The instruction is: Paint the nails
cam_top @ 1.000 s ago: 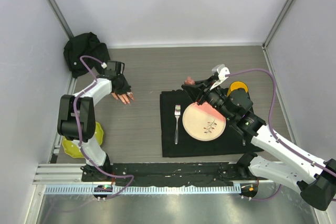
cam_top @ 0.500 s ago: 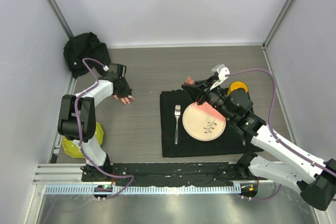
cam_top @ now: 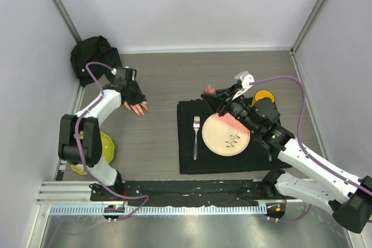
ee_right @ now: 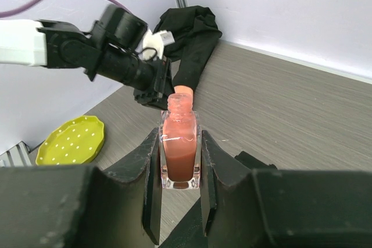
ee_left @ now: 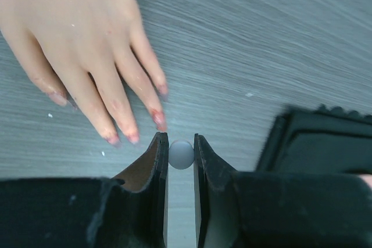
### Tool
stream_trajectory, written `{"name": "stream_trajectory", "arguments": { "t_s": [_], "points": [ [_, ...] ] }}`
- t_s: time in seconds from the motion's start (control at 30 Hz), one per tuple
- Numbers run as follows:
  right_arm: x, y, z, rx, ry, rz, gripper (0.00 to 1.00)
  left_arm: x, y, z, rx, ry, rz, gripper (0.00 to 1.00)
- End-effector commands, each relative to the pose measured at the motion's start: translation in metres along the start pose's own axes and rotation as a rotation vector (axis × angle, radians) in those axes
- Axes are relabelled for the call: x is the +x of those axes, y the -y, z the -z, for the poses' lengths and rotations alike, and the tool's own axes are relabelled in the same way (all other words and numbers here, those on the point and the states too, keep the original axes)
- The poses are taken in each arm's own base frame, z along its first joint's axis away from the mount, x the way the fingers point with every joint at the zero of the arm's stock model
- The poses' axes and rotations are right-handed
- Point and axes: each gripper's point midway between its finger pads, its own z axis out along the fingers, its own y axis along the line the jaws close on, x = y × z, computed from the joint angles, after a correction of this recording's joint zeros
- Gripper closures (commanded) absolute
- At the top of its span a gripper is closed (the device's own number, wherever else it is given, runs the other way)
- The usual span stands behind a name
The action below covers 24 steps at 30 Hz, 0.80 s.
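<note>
Where the mannequin hand lies by the left edge of the surface, its nails sit just before the left end effector, which pinches the polish's brush cap. The right end effector grips an open polish bottle.

Take the mat as your reference on the counter.
- On it: plate at centre, fork left of the plate.
- Over its far edge: right claw, bottle between the jaws.
- Left of the mat, apart: mannequin hand, nails angled toward the mat; left claw above it, polish brush cap between the jaws.
- Far-left corner: bundled cloth.
- Near left: dotted dish.
</note>
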Motion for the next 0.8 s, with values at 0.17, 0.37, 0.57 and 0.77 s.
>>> {"name": "stream_trajectory", "arguments": {
  "t_s": [0.17,0.37,0.57,0.77],
  "points": [
    [-0.01,-0.009,-0.003,-0.031,-0.02,-0.022,0.99,-0.012,0.064,0.111,0.31,0.051,-0.055,1.0],
    [0.019,-0.031,-0.001,-0.165,-0.201,-0.008,0.99,0.009,0.11,0.202,0.581,0.043,-0.165,1.0],
    [0.031,-0.055,0.007,-0.307,-0.348,-0.005,0.99,0.037,0.16,0.292,0.787,0.12,-0.281,1.0],
    [0.023,-0.076,0.013,-0.422,-0.366,-0.021,0.99,0.065,0.191,0.33,0.878,0.114,-0.338,1.0]
  ]
}}
